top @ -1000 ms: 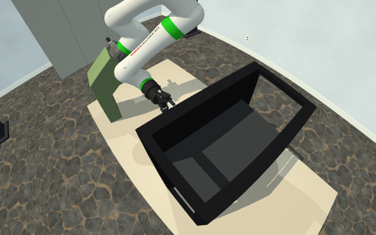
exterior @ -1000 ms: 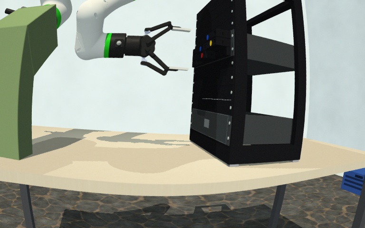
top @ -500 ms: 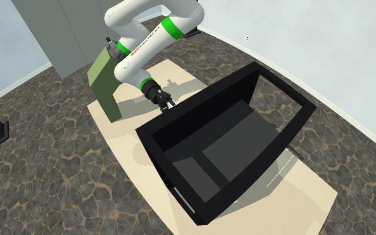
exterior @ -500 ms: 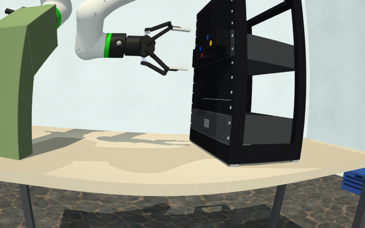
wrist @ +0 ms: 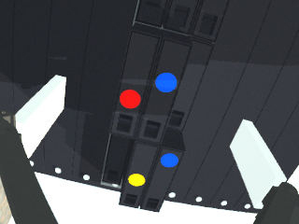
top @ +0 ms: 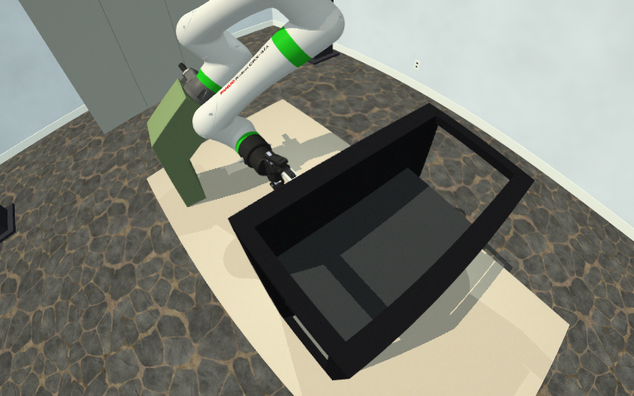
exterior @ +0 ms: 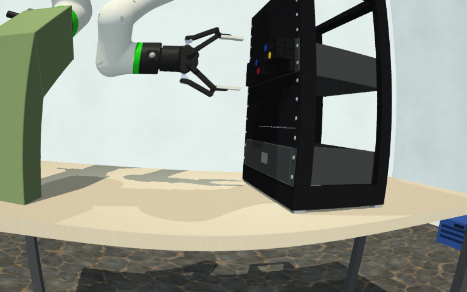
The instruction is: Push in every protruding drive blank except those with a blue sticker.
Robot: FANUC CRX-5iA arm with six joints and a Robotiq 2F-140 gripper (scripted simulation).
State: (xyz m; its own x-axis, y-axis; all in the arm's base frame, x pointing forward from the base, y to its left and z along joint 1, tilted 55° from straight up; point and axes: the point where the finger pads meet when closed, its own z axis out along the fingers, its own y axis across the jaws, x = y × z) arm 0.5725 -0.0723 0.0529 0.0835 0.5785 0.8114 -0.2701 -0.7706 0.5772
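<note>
The black rack (exterior: 307,113) (top: 336,195) (wrist: 69,50) stands upright on the table (exterior: 206,220) (top: 467,355). Its upper bay holds several dark drive blanks. One carries a red sticker (wrist: 130,99) (exterior: 258,70), one a yellow sticker (wrist: 136,179) (exterior: 269,54), and two carry a blue sticker (wrist: 166,82) (wrist: 168,160) (exterior: 265,47) (exterior: 256,62). The yellow one and the blue one beside it reach past the rail's row of holes and seem to stand proud. My gripper (exterior: 240,63) (top: 281,179) (wrist: 153,114) is open and empty. It is level with these blanks, a short gap in front of the rack face.
A tall green block (exterior: 27,103) (top: 175,144) stands at the table's far end beside the arm. A grey panel (exterior: 270,160) closes the rack's bottom bay. A blue crate (exterior: 452,232) sits below the table's right edge.
</note>
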